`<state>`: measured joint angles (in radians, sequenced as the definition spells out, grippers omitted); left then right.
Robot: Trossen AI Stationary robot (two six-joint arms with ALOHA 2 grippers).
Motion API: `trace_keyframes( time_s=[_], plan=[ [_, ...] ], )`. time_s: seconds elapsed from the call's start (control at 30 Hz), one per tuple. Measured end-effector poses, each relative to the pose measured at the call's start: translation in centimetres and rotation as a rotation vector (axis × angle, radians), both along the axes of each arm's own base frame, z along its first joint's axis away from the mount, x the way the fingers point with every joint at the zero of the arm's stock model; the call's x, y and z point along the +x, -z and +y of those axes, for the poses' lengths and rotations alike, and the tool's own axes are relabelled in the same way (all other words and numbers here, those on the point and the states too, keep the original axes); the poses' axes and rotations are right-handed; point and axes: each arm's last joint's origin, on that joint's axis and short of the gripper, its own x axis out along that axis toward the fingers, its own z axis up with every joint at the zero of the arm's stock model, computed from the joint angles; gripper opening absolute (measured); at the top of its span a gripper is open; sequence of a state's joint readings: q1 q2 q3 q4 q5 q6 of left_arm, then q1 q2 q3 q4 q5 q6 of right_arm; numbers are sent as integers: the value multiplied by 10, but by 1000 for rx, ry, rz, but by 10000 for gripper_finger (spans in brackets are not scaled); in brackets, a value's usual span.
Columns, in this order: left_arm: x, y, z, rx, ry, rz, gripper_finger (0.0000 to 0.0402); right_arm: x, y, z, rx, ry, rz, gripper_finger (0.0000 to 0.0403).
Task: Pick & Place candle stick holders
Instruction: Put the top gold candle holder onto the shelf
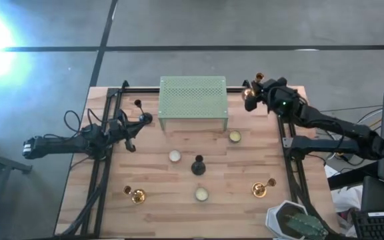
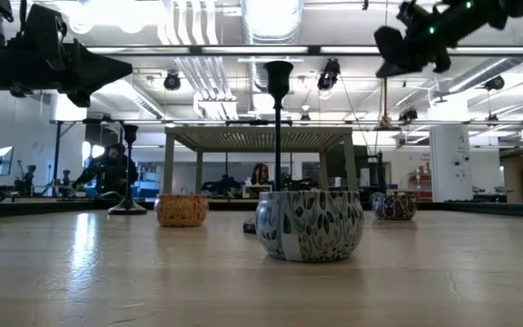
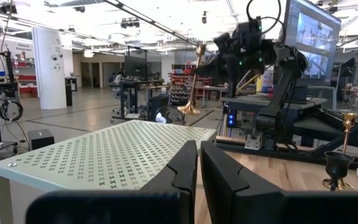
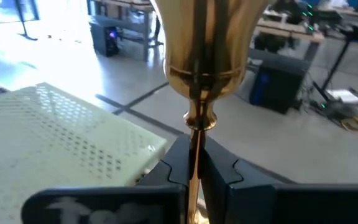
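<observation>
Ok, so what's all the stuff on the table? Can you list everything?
green stand: one, pale green with holes, back middle.
gold candle stick holders: three, shiny gold, one lifted back right, two near the front, left and right.
black candle stick holders: two, one in the middle, one back left.
candle tins: three, patterned, spread mid-table.
left pincer: shut, empty, left of the stand.
right pincer: shut on a gold holder's stem.

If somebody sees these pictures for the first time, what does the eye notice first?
Probably the right hand, raised beside the green stand at the table's far side, shut on a gold holder. Next, the black holder standing mid-table among small candle tins.
</observation>
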<state>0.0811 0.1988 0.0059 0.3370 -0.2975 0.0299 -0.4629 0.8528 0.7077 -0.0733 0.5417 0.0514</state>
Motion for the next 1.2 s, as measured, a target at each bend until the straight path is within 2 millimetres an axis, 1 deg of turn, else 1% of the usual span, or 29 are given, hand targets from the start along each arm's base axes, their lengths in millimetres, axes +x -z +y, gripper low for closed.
trace_keyframes(
  time_s=[0.17,0.47,0.67,0.83,1.03,1.2],
  plan=[
    [0,0,0,0,0,0,25,9,-25,-3,-40,-60,-4,12],
    [0,0,0,-33,5,-13,25,28,-58,-11,-38,-130,44,12],
    [0,0,0,-34,5,-13,25,46,-76,-23,-18,-208,76,13],
    [0,0,0,-35,5,-14,25,60,-82,-41,15,-255,93,13],
    [0,0,0,-35,5,-14,25,77,-77,-64,67,-321,101,13],
    [0,0,0,-35,5,-13,25,93,-75,-78,91,-381,98,13]
  ],
)
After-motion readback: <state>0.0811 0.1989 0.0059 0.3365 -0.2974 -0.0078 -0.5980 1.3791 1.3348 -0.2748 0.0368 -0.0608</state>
